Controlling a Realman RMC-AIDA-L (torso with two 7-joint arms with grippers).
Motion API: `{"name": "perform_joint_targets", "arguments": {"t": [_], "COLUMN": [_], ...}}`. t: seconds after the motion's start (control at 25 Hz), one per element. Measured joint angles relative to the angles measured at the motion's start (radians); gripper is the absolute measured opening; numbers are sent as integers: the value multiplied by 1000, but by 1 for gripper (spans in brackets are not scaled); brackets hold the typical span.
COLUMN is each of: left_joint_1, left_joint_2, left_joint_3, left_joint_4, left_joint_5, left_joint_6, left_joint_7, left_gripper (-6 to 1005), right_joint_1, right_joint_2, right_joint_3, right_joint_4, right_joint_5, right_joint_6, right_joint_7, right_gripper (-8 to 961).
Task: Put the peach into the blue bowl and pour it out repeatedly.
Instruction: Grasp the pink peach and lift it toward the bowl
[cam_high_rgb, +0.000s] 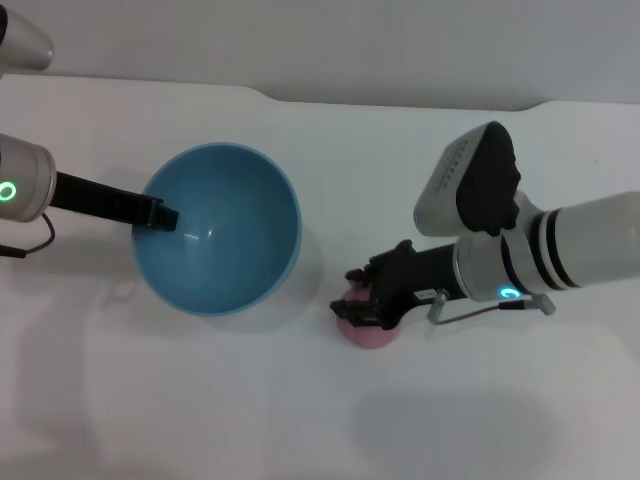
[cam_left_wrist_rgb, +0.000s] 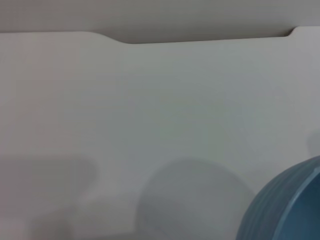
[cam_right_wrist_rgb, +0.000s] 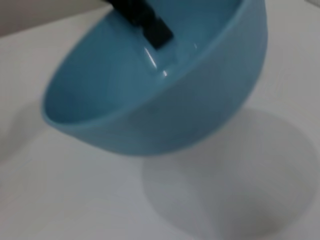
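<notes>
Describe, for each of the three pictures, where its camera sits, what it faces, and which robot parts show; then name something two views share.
Head view: from the robot's head, down at the white table; shows the left gripper holding the blue bowl, and the right gripper on the peach.
Left wrist view: across the table toward its far edge; no robot part.
Right wrist view: faces the lifted, tilted bowl; a left finger shows.
Shared: all three show the bowl.

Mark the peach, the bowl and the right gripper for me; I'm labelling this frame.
peach (cam_high_rgb: 368, 334): head view, its pink lower side below the fingers.
bowl (cam_high_rgb: 235, 235): head view, inner wall.
right gripper (cam_high_rgb: 352, 300): head view, between the fingertips over the peach.
</notes>
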Motion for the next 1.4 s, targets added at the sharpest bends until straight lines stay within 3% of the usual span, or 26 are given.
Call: {"name": "perform_joint_targets", "arguments": {"t": [0.6, 0.8, 0.92, 1.12, 1.4], "left_joint_1": [-9, -15, -25, -55, -101], "left_joint_2": [-4, -4, -4, -4, -4], "left_joint_3": [76, 90, 91, 93, 153], "left_joint_4": [-7, -8, -21, -70, -144], "left_joint_5": [-4, -6, -7, -4, 0], "left_joint_6": [-12, -13, -18, -30, -56], "left_joint_7": [-30, -39, -39, -39, -39], "left_gripper": [-2, -1, -1, -1, -2], "right_joint_1": [-36, -50, -68, -127, -237], "right_joint_2": [-8, -20, -25, -37, -41], "right_joint_3": [-28, -16, 3, 116, 448], "right_joint_4": [38, 29, 1, -70, -229], "right_joint_5": [-3, -4, -6, -48, -199], "right_joint_6": [-2, -27, -54, -106, -250], "right_joint_7": [52, 63, 63, 57, 41], "right_gripper": [449, 448, 319, 171, 43]}}
